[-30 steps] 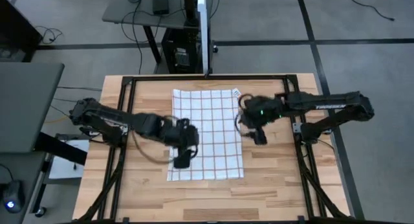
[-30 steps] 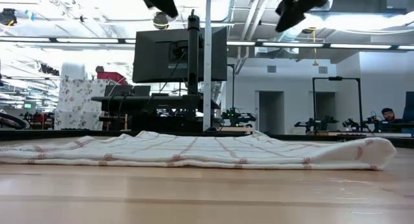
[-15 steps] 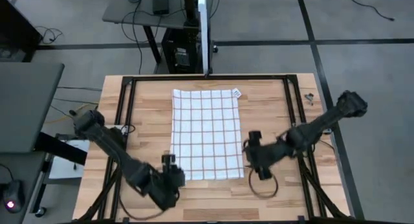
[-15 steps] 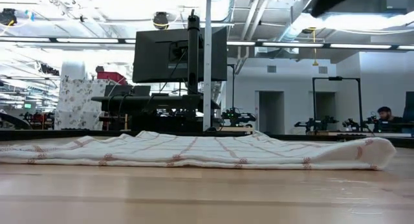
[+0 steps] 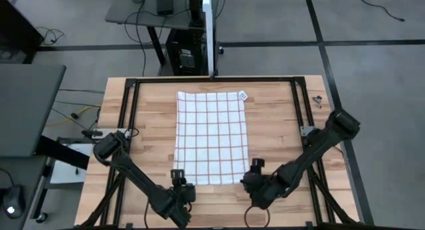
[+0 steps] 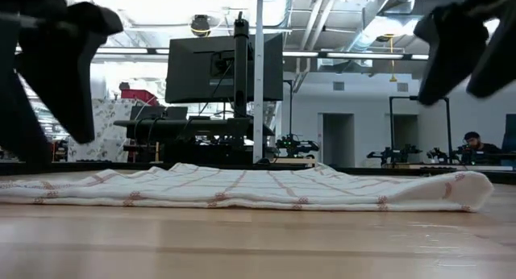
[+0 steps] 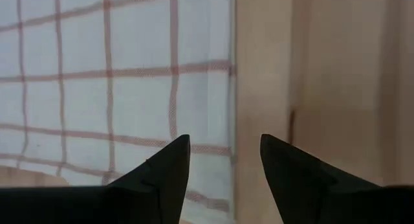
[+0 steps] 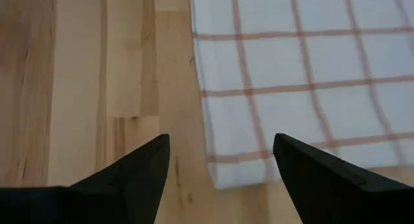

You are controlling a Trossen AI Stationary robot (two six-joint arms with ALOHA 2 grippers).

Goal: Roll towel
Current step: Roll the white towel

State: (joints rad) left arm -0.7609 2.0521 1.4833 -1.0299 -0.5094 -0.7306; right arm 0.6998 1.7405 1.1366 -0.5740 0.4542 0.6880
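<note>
High view: we see the towel (image 5: 211,138) flat on the wooden table (image 5: 279,117), both grippers at its near corners. Low view: a monitor (image 6: 224,68) and a seated person (image 6: 479,144) behind. Wrist views: the left gripper (image 7: 223,160) and right gripper (image 8: 220,160) are spread, empty.

floor (image 5: 372,30): grey tiles | monitor (image 6: 224,68): dark, behind table | ceiling lights (image 6: 113,50): long strips, lit

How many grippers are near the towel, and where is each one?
2. The left gripper hangs open at the near left corner of the towel. The right gripper hangs open at its near right corner. Neither touches the cloth.
</note>
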